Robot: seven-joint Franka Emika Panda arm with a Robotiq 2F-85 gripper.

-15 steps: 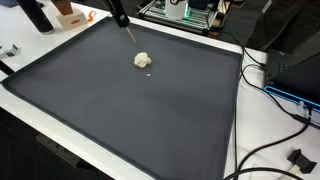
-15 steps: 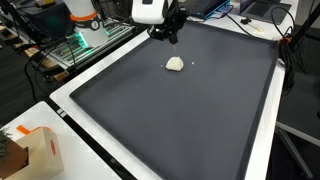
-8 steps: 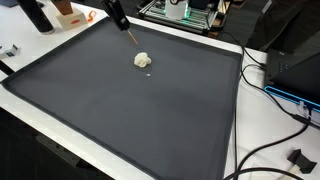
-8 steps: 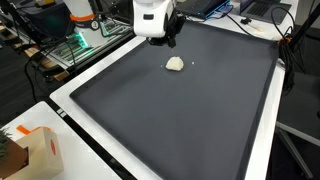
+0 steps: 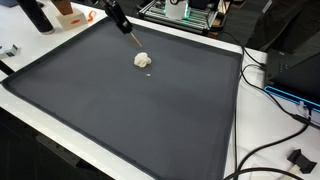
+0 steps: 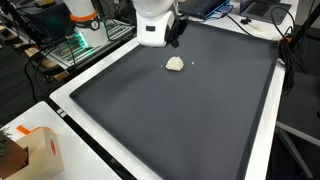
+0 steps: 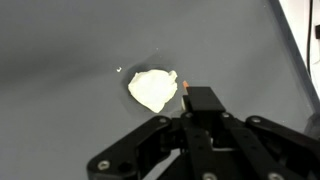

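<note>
The white lump point(image 7: 152, 90) is lying on the black mat point(image 5: 150, 120), toward the mat's far end, and it is showing in both exterior views point(image 5: 143, 60) point(image 6: 175, 64). The gripper point(image 7: 200, 105) is hovering just beside it. Its fingers are drawn in tight and are gripping a thin stick point(image 5: 131, 38), which is slanting down toward the lump. In the wrist view the stick's orange tip point(image 7: 185, 88) is sitting right at the lump's edge. I cannot tell whether the two are touching. A tiny pale speck point(image 7: 119, 69) is lying on the mat close to the lump.

In an exterior view the gripper point(image 6: 168, 32) is hanging over the mat's far edge, with its white body above the dark fingers. The mat point(image 6: 180, 120) is lying on a white table point(image 6: 262, 150).

Off the mat, a cardboard box point(image 6: 35, 150) is standing at a near corner of the table. Black cables point(image 5: 275, 100) are trailing along one side. A rack of electronics point(image 5: 180, 10) is standing behind the far edge, and an orange object point(image 5: 68, 15) is sitting beside the box.
</note>
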